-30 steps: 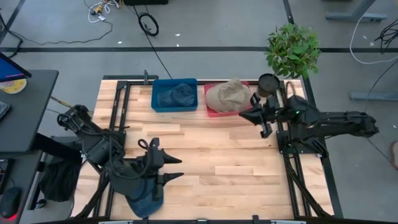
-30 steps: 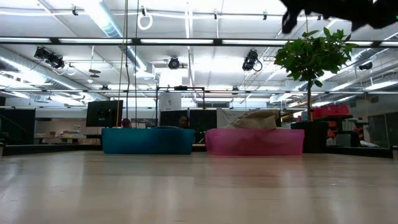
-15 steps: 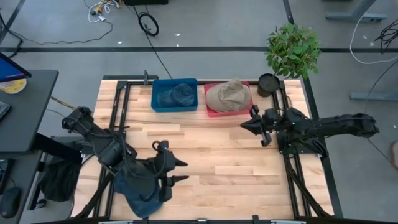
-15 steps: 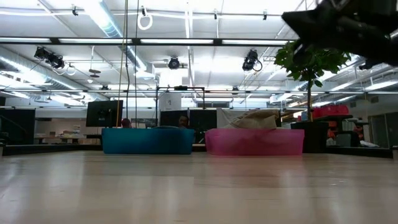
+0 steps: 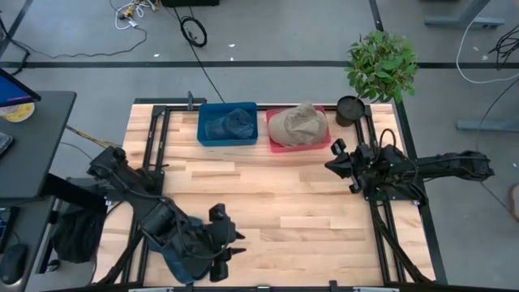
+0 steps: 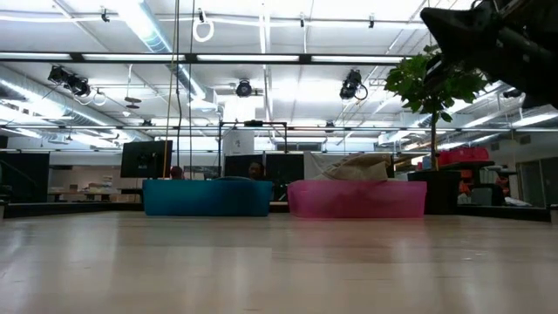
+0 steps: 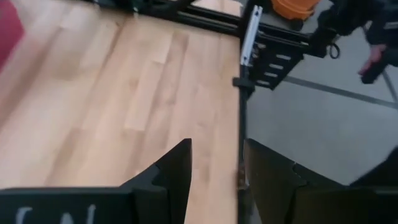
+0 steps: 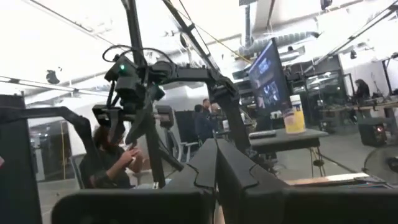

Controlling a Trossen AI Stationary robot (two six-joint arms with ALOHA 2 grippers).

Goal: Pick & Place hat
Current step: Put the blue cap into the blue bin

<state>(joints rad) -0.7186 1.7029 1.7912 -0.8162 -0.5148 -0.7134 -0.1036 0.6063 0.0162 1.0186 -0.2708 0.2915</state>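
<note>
**Two hats in bins, both arms clear of them**

The wooden table [image 5: 268, 203] fills the middle of the high view, framed by dark rails. The left arm [image 5: 130, 191] reaches along the near left side, and its gripper [image 5: 229, 243] hangs over the near edge – its fingers [image 7: 180, 171] stand apart, with bare wood showing between them in the left wrist view. The right arm [image 5: 430, 166] lies along the right side; its gripper [image 5: 340, 162] sits by the right rail, just near of the pink bin, and its fingers [image 8: 214, 165] are pressed together with nothing between them.

At the far edge two bins stand side by side. The blue bin [image 5: 227, 123] on the left holds a dark blue hat [image 5: 235, 122]. The pink bin [image 5: 298, 128] on the right holds a tan hat [image 5: 298, 123] – it rises above the rim in the low view.

A potted plant [image 5: 379, 65] stands at the far right corner. Another dark blue hat lies under the left arm at the near edge.
</note>
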